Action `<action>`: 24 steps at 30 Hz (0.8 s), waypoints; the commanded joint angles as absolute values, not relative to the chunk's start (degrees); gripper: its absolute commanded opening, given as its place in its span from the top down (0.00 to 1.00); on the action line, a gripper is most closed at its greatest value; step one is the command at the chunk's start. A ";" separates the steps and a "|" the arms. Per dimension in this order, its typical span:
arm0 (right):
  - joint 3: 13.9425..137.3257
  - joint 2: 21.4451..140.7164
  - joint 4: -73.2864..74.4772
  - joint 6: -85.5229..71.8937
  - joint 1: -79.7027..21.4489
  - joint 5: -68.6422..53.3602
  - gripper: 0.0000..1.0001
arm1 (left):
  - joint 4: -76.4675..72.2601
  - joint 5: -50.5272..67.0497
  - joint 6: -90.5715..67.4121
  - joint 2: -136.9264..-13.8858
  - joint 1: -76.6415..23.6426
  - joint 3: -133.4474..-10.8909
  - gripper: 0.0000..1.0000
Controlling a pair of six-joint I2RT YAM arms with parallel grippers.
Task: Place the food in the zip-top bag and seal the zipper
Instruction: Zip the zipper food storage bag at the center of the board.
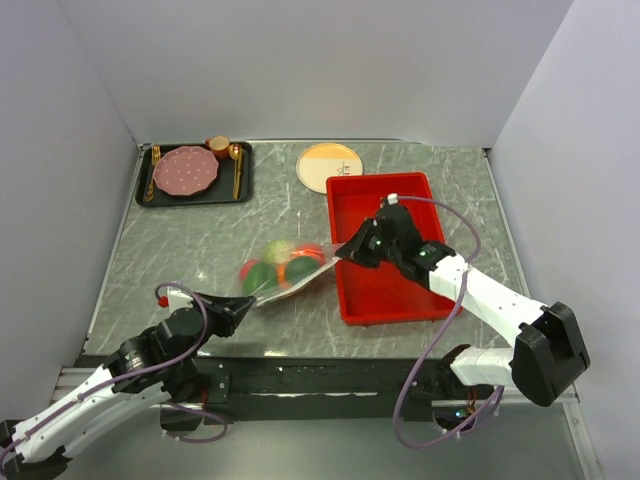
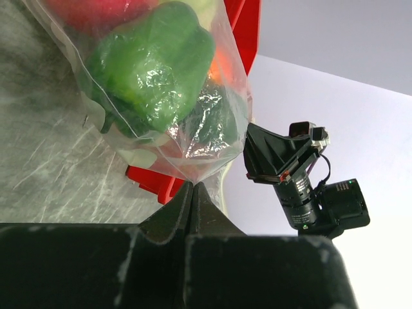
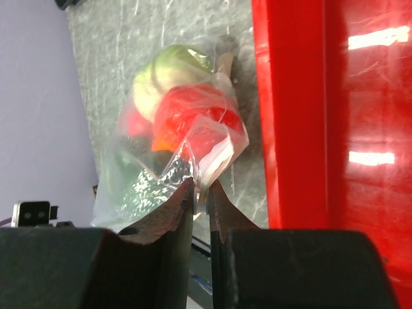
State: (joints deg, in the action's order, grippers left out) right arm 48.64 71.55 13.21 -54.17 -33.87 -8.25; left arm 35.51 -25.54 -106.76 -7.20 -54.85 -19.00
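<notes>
The food is already inside the bag, so by my reading the step in hand is closing it.

On the left, the left arm reaches low and forward from its base across the grey marbled table (image 1: 160, 240). The left gripper (image 1: 232, 308) has its jaws pressed together on a corner of the clear, crinkly zip-top plastic bag (image 1: 285, 268). Its wrist view shows the film pinched between the dark fingertips.

The bag is held stretched above the table between the two grippers, just beside the near left edge of the red rectangular plastic tray (image 1: 400, 290). In it sit the small round toy fruits and vegetables (image 1: 265, 275), dark green, light green, red and orange, bunched together.

On the right, the right arm bends at the elbow and reaches back to the left over the tray. The right gripper (image 1: 343, 252) has its jaws narrowed onto the opposite edge of the bag, with a fold of plastic caught between them.

I cannot make out the zipper well enough to say whether any of it is pressed shut. The next move likely calls for keeping the mouth edge taut while one gripper pinches along the strip, without tearing the film or spilling the food.
</notes>
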 commanded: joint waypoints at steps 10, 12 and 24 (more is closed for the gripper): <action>50.36 73.74 12.04 -51.50 -28.74 -3.69 0.93 | 40.78 -30.32 -107.66 -5.72 -54.49 -21.71 0.99; 50.80 74.18 12.22 -50.89 -28.21 -3.78 0.93 | 41.40 -30.50 -108.02 -5.01 -54.49 -21.53 0.99; 49.75 76.11 8.00 -50.89 -26.37 -10.54 0.90 | 40.43 -29.97 -107.93 -4.92 -54.49 -20.65 0.99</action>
